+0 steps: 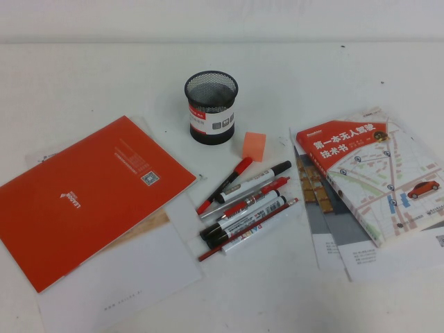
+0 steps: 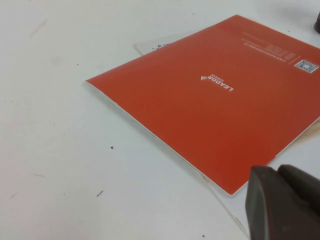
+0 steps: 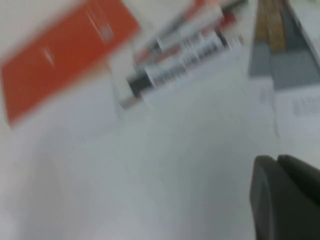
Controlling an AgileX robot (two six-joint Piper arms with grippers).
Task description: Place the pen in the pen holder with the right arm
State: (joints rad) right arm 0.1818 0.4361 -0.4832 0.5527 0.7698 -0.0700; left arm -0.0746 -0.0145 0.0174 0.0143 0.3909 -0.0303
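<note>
1. The pen [image 1: 244,237], thick and white with coloured lettering, lies at the lower edge of a cluster of writing tools in the centre of the high view, just beside a thin red pencil [image 1: 246,230] and the white markers [image 1: 244,209] with black and red caps. The tools lie side by side on a shared diagonal and packed close, so a clean grasp on the pen alone looks tight.
2. The pen holder [image 1: 211,106], a black wire-mesh cup with a white and red label band, stands upright in the upper centre of the high view, mouth open upward. It stands apart from the cluster, with a small orange block [image 1: 254,146] between them.
3. An orange booklet [image 1: 90,198] lies flat at the left over white sheets; a map-covered book [image 1: 378,170] lies at the right on other papers.
4. Neither arm appears in the high view, so both seem pulled back and the pick-up not begun.
5. The right gripper [image 3: 286,197] shows only as a dark blurred shape at the lower right of its wrist view, above bare table with the markers at the top of the frame; whether its claw is wide or narrow cannot be told.
6. The left gripper [image 2: 282,202] sits at the lower right of its wrist view, near the booklet's corner, probably parked; its claw state cannot be told either.
</note>
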